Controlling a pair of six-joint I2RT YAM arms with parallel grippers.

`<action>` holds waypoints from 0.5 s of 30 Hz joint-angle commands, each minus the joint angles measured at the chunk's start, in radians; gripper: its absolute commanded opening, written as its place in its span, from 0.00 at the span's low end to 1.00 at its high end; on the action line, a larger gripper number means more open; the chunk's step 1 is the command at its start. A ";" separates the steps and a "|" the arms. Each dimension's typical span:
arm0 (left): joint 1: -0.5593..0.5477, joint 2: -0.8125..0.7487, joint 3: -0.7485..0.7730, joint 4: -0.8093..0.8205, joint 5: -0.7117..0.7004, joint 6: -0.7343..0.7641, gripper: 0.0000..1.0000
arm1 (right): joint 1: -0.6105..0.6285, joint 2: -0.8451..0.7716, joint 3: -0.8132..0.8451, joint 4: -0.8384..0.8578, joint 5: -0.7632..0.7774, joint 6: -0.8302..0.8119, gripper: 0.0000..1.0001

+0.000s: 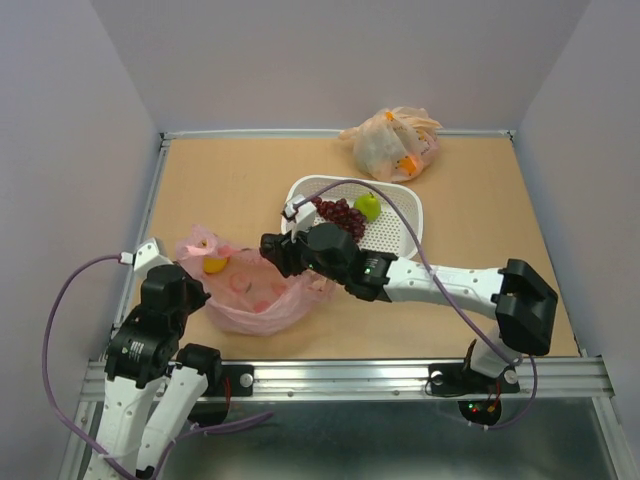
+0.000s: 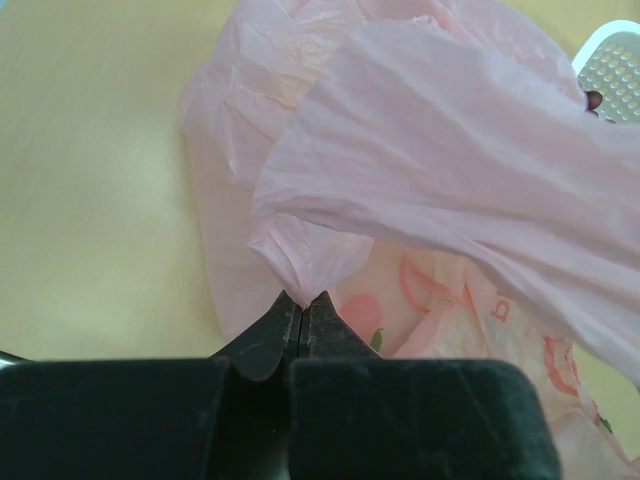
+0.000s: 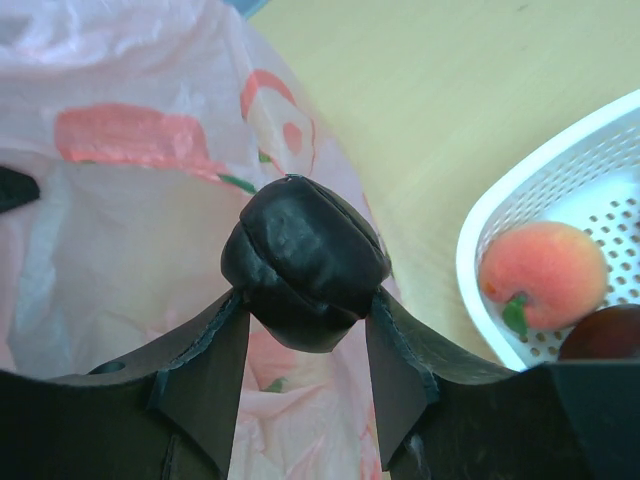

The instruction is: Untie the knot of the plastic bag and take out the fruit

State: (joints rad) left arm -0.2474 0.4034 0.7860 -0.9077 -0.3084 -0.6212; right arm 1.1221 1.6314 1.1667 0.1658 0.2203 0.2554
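The plastic bag (image 1: 262, 300) lies at the near left of the surface (image 1: 480, 200), just beside the white basket (image 1: 405, 215). It is thin, limp and light, so we judge a pinch at the rim is the only useful hold. Our left hand (image 2: 301, 300) has just that, its jaws fully closed on a fold of the edge. The bag's long axis runs left to right in the overhead view, and its mouth seems to gape upward. Our right hand (image 3: 305, 295), half closed, clamps a dark plum (image 3: 303, 262) across its middle, above the bag. The plum is round with no clear long axis, and looks smooth and likely slippery. A lemon (image 1: 215, 265) remains inside.
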 commanded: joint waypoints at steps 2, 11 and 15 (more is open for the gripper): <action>-0.003 0.023 0.015 0.046 0.018 0.029 0.00 | -0.039 -0.122 -0.035 0.067 0.142 -0.059 0.01; -0.003 0.015 0.027 0.075 0.057 0.067 0.00 | -0.241 -0.099 -0.079 0.040 0.218 -0.062 0.07; -0.001 0.020 0.051 0.081 0.049 0.087 0.00 | -0.289 -0.029 -0.058 0.023 0.186 -0.056 0.46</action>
State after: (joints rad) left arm -0.2474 0.4160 0.7864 -0.8700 -0.2581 -0.5720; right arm 0.8547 1.5543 1.1053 0.1867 0.4026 0.2024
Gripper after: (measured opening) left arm 0.029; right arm 0.512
